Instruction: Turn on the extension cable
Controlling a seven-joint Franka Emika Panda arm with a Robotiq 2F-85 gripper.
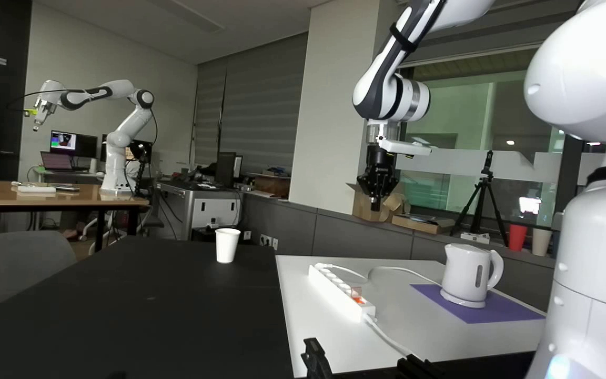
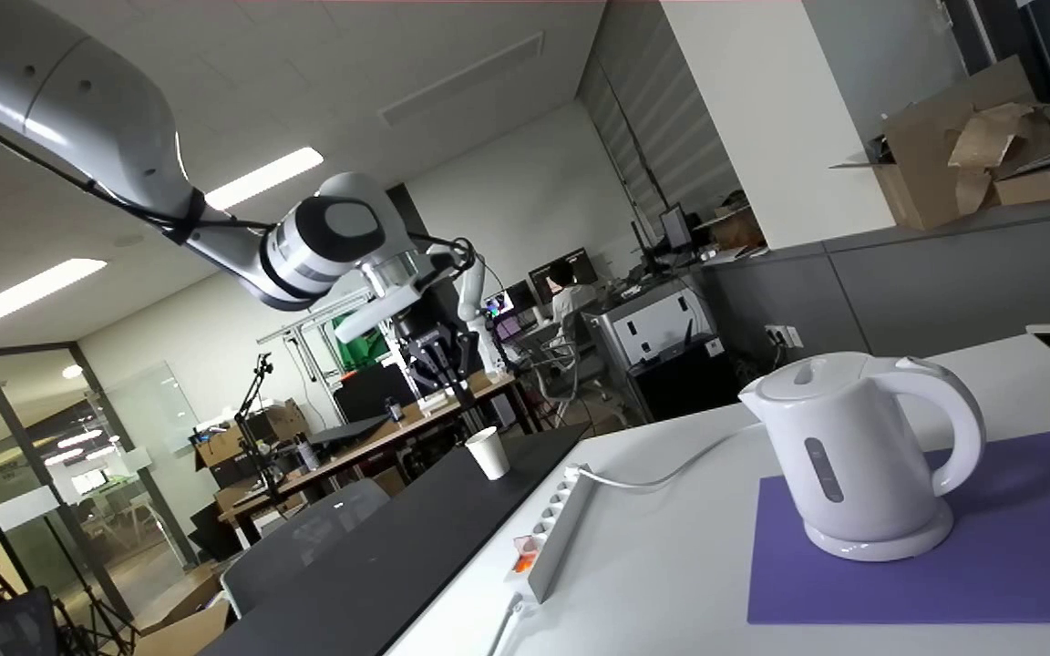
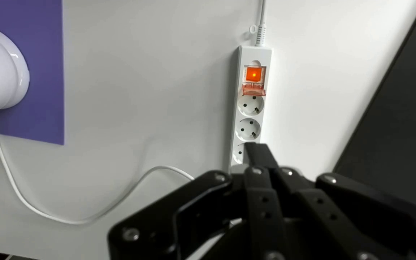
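The extension cable is a long white power strip on the white table, seen in both exterior views (image 1: 329,295) (image 2: 561,533) and in the wrist view (image 3: 250,117). Its switch (image 3: 254,74) is bright orange with a small bright spot; I cannot tell whether it is lit. A clear reddish flap (image 3: 254,89) stands open beside the switch. My gripper (image 3: 260,146) is shut and empty, its fingertips together, pointing down. It hides the strip's far sockets in the wrist view. In both exterior views the gripper (image 1: 375,204) (image 2: 465,397) hangs high above the table, apart from the strip.
A white kettle (image 1: 466,273) stands on a purple mat (image 1: 497,314) beside the strip. Its white cord (image 3: 63,220) runs across the table to the strip's far end. The supply cord (image 3: 263,14) leaves at the switch end. A paper cup (image 1: 226,245) stands on the black table (image 1: 124,305).
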